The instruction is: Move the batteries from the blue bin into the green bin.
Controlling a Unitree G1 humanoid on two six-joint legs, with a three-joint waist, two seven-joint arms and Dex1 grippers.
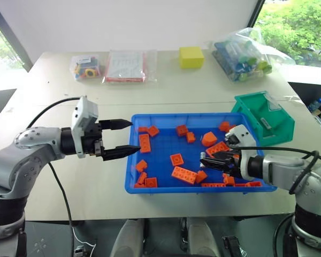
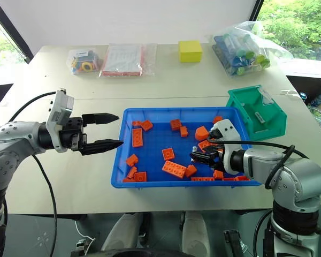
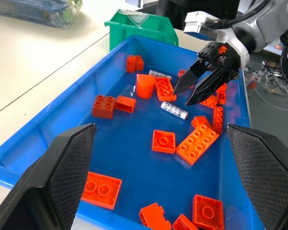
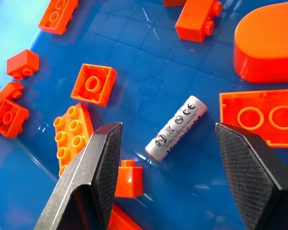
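- My right pincer (image 3: 189, 92) reaches down into the blue bin (image 1: 166, 184) from its right side, fingers apart and empty, straddling one battery (image 4: 176, 127) lying flat on the bin floor.
- My left pincer (image 1: 125, 137) hangs level over the table (image 1: 59, 107), just outside the bin's left rim, fingers apart and empty.
- I count two batteries in the blue bin: that one and a second (image 3: 160, 74) nearer the far end (among well over a dozen orange bricks (image 1: 184, 175)).
- One green bin (image 1: 265, 120) stands at the blue bin's far right corner.
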